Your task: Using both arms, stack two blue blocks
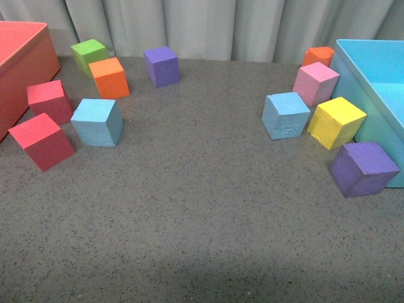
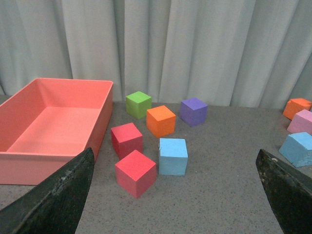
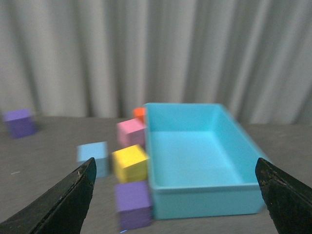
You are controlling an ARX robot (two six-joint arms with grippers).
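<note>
Two sky-blue blocks rest apart on the grey table. The smooth blue block [image 1: 97, 122] sits on the left beside the red cubes; it also shows in the left wrist view [image 2: 173, 156]. The scuffed blue block [image 1: 285, 115] sits on the right by the yellow cube; the blurred right wrist view shows it too [image 3: 93, 158]. My left gripper [image 2: 175, 195] is open and empty, well short of the smooth block. My right gripper [image 3: 174, 195] is open and empty, facing the light blue bin. Neither arm appears in the front view.
A red bin [image 1: 22, 69] stands at the left, a light blue bin [image 1: 372, 82] at the right. Red [image 1: 41, 140], orange [image 1: 109, 77], green [image 1: 89, 55], purple [image 1: 161, 65], pink [image 1: 315, 83], yellow [image 1: 336, 122] and purple [image 1: 363, 168] cubes lie around the blue blocks.
</note>
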